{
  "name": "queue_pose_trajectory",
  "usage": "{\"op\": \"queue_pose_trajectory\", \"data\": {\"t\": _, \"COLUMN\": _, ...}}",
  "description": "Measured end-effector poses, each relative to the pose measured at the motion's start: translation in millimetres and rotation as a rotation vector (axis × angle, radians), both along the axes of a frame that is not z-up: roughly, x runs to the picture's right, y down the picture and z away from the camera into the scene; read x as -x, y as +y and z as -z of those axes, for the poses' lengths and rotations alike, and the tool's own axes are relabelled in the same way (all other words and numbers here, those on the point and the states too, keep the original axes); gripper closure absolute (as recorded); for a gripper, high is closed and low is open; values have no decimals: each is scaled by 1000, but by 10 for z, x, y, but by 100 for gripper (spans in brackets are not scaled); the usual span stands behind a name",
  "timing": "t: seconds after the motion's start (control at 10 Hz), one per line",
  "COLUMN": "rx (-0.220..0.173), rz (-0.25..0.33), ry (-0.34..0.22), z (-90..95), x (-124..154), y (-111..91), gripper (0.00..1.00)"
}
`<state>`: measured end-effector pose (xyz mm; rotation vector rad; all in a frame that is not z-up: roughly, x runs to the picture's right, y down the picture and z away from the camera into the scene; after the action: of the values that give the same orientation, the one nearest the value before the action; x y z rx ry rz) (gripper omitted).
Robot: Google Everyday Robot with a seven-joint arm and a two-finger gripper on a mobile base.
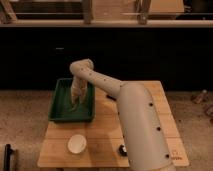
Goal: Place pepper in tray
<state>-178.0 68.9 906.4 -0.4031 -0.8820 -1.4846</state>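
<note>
Camera view, items listed left to right against the wooden table [107, 150].

Green tray [59, 102]: rectangular, sits on the table's rear left part, its left edge reaching past the table's left side.

Gripper [75, 105]: hangs pointing down inside the tray, over the tray's middle, low above its floor. Its fingers are slightly spread; whether anything is pinched between them cannot be told.

Pepper: cannot be made out; it may be hidden at the gripper tip or lie on the tray floor beneath it, which cannot be told.

White bowl [77, 143]: round, stands on the table's front left part, in front of the tray and apart from it.

Robot arm [131, 115]: cream-coloured, rises from the table's front right and bends over the tray's right rim.

Small dark object [121, 148]: on the table near the arm's base.
</note>
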Motion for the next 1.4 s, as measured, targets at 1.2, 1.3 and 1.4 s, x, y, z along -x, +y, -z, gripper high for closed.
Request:
{"op": "queue_pose_trajectory", "data": {"t": 1.2, "rx": -23, "rz": -40, "ry": -28, "z": 54, "x": -71, "y": -66, "gripper": 20}}
{"op": "queue_pose_trajectory", "data": {"t": 1.3, "rx": -43, "rz": -45, "ry": -37, "z": 101, "x": -63, "y": -119, "gripper": 20}}
{"op": "queue_pose_trajectory", "data": {"t": 1.4, "rx": -70, "rz": -52, "ry": -49, "z": 181, "x": -52, "y": -205, "gripper": 20}}
